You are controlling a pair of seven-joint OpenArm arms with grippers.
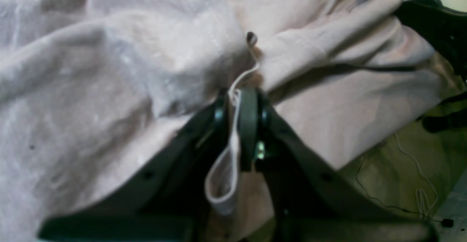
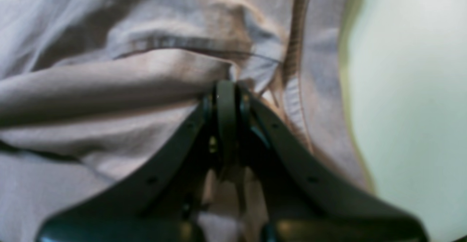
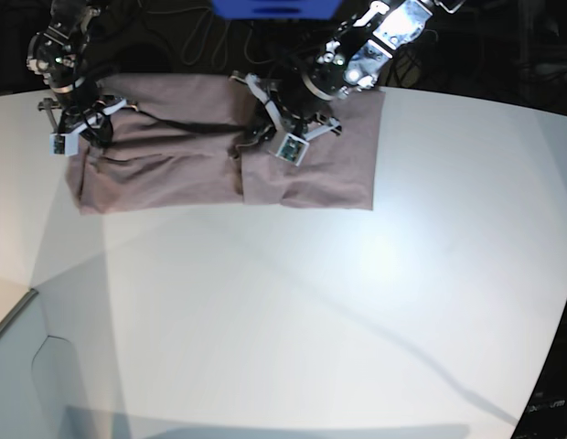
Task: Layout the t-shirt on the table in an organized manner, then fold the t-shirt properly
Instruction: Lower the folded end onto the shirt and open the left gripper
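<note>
The mauve t-shirt [image 3: 174,165] lies bunched along the far edge of the white table [image 3: 311,302]. It has a fold ridge near its middle. My left gripper [image 3: 250,139] sits at that ridge. In the left wrist view it [image 1: 239,96] is shut on the shirt [image 1: 109,89], with a thin fold of the cloth pinched between the fingers. My right gripper [image 3: 93,117] is at the shirt's far left end. In the right wrist view it [image 2: 226,89] is shut on the shirt [image 2: 109,81] beside a ribbed band [image 2: 293,52].
A blue object [image 3: 274,7] and cables lie beyond the table's far edge. The table's curved edge [image 3: 18,311] runs at the lower right. A dark part [image 1: 437,23] shows at the upper right of the left wrist view, with thin wires [image 1: 419,176] below it.
</note>
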